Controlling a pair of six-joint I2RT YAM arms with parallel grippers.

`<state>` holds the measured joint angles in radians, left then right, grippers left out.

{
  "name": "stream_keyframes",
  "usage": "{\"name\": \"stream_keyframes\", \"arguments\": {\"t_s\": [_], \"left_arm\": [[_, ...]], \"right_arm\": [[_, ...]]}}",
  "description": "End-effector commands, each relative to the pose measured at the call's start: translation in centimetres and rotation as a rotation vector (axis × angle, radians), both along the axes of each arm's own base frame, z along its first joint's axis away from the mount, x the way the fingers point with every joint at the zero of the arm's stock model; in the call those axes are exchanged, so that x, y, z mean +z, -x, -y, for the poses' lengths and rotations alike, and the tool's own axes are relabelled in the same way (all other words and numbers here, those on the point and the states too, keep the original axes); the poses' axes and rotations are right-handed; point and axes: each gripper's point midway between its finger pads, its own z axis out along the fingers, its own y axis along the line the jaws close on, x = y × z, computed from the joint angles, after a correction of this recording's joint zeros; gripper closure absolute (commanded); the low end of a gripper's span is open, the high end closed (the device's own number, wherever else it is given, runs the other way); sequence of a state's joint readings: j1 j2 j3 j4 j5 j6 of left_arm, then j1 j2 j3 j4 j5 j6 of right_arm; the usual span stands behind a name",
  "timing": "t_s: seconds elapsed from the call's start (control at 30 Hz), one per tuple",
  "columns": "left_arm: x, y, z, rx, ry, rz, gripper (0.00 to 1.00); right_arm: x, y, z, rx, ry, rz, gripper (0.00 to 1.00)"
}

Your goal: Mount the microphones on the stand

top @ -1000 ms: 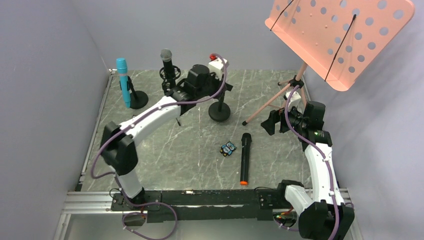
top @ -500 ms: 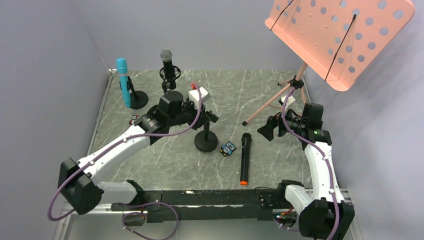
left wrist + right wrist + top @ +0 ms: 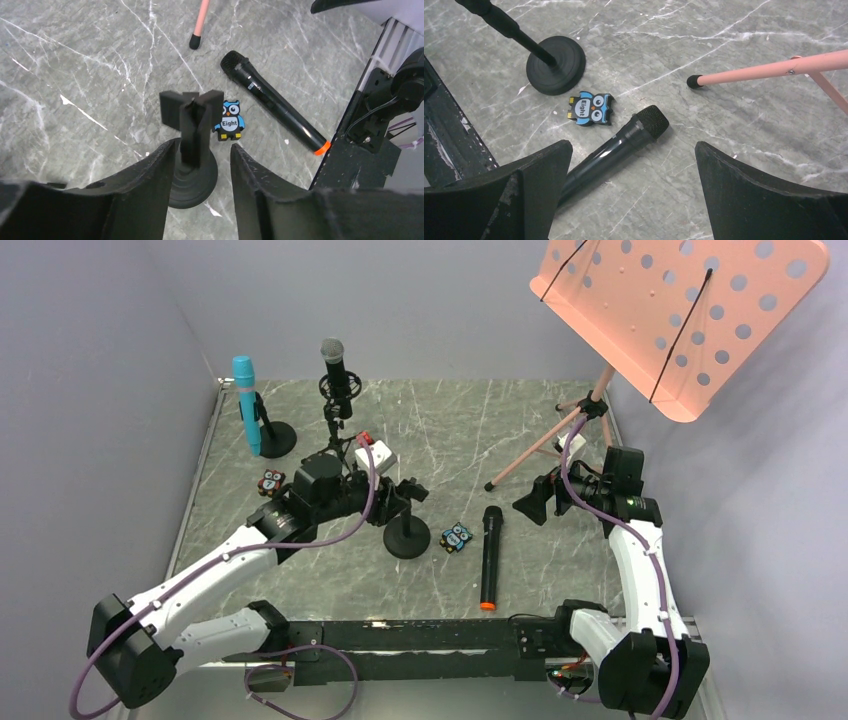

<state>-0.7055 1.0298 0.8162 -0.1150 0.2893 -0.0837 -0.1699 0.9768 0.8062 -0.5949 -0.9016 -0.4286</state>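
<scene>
Change: during the last second the left arm pulled the empty stand (image 3: 407, 538) from the far middle of the table (image 3: 460, 430) toward the near side. Its round base now sits on the table just beside the owl figure (image 3: 458, 536).
Left claw: the left claw (image 3: 200, 150) has 1 jaw on each side of the stand's post, below the clip. A gap shows on 1 side, so it looks released and not clenched.
Right claw: the right claw (image 3: 633, 150) is spread wide and holds nothing. It hangs above the table.
Loose microphone: the black microphone with orange ring (image 3: 624, 140) lies flat to the left of the right claw and nearer the front. From the left claw it is ahead and to the right, past the owl figure.
Other microphones: the light blue microphone (image 3: 245, 405) and the silver-headed microphone (image 3: 335, 370) stand upright in their own holders, far-left of the left claw.
Meaning: 2 of 3 seem done. The last stand is now near the last microphone, so the carry should be short.
Next, as I judge: the right claw should descend, close on the microphone body and bring it to the clip.
</scene>
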Motion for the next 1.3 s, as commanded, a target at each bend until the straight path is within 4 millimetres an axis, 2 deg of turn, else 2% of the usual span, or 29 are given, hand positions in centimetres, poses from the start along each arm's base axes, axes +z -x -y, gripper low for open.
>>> {"name": "stream_keyframes", "arguments": {"t_s": [0.0,0.07,0.2,0.27,0.4,0.53,0.63,0.7,0.8,0.97,1.07,1.17,1.27], "left_arm": [[2.0,0.0,-0.2,0.025,0.061,0.045,0.43],[2.7,0.1,-0.8,0.041,0.067,0.066,0.28],[4.2,0.7,-2.0,0.066,0.077,0.113,0.14],[5.4,1.2,-2.7,0.082,0.122,0.138,0.02],[6.6,2.8,-3.8,0.123,0.278,0.125,0.01],[6.8,5.1,-3.4,0.100,0.357,-0.023,0.01],[6.7,7.1,-1.4,0.079,0.344,-0.094,0.01],[6.6,9.2,1.1,0.021,0.312,-0.109,0.01],[5.3,10.4,5.0,0.033,0.198,-0.131,0.01],[0.2,9.5,11.8,0.134,0.056,-0.273,0.01],[-3.2,7.9,15.5,0.216,-0.034,-0.321,0.02],[-5.9,6.4,17.8,0.306,-0.117,-0.354,0.09],[-8.5,5.9,19.6,0.351,-0.191,-0.388,0.11]], "right_arm": [[0.1,0.1,-0.3,0.039,-0.011,0.018,0.00],[0.1,0.1,-0.3,0.039,-0.011,0.021,0.00],[0.1,0.2,-0.4,0.044,-0.011,0.023,0.00],[0.2,0.2,-0.4,0.044,-0.010,0.026,0.00],[0.3,0.2,-0.3,0.039,-0.005,0.035,0.00],[0.4,0.0,-0.2,0.027,0.001,0.043,0.00],[0.5,-0.2,0.0,0.012,0.005,0.044,0.00],[0.5,-0.4,0.2,-0.007,0.011,0.042,0.00],[0.4,-1.1,0.9,-0.059,0.027,0.037,0.00],[0.3,-2.4,2.6,-0.185,0.050,0.021,0.00],[0.3,-2.7,3.1,-0.219,0.053,0.017,0.00],[0.4,-2.8,3.4,-0.239,0.056,0.020,0.00],[0.4,-3.1,3.8,-0.266,0.066,0.026,0.00]]}}
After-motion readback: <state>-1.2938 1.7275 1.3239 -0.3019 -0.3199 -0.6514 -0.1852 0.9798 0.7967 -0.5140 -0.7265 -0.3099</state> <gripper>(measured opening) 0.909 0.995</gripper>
